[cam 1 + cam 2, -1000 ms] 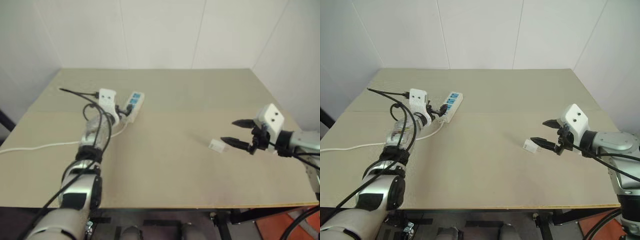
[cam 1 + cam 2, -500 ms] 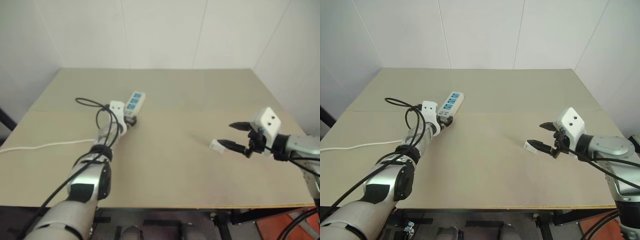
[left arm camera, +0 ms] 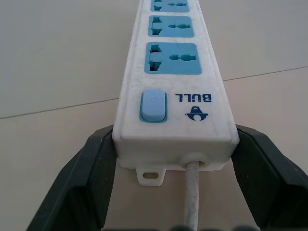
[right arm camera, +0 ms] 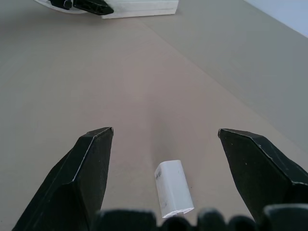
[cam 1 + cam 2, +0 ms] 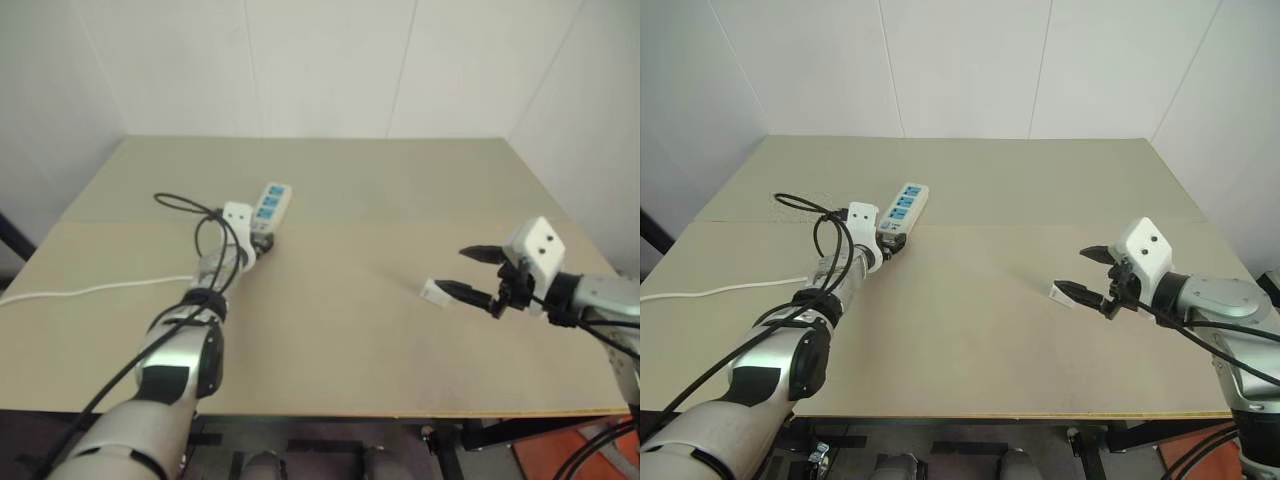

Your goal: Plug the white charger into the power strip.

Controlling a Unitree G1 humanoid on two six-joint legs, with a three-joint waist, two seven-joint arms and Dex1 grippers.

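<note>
The power strip [image 5: 271, 202] lies on the tan table at the back left, a white bar with three blue socket faces [image 3: 175, 58] and a blue switch [image 3: 153, 106]. My left gripper [image 5: 261, 240] is shut on its switch end, one black finger [image 3: 91, 168] pressed against each side where the cord leaves. The white charger [image 5: 434, 292] lies flat on the table at the right. My right gripper [image 5: 455, 270] hovers just to the right of it, open, and the charger [image 4: 173, 187] lies low between the spread fingers, touching neither.
The strip's thin white cord [image 5: 80, 292] runs off over the table's left edge. Black cables [image 5: 185, 205] loop over my left wrist. Bare tabletop [image 5: 340, 270] separates the strip from the charger. White walls close the table's far side.
My left gripper has come down from above the strip's end and shut on its switch end. The right gripper has stayed open to the right of the charger.
</note>
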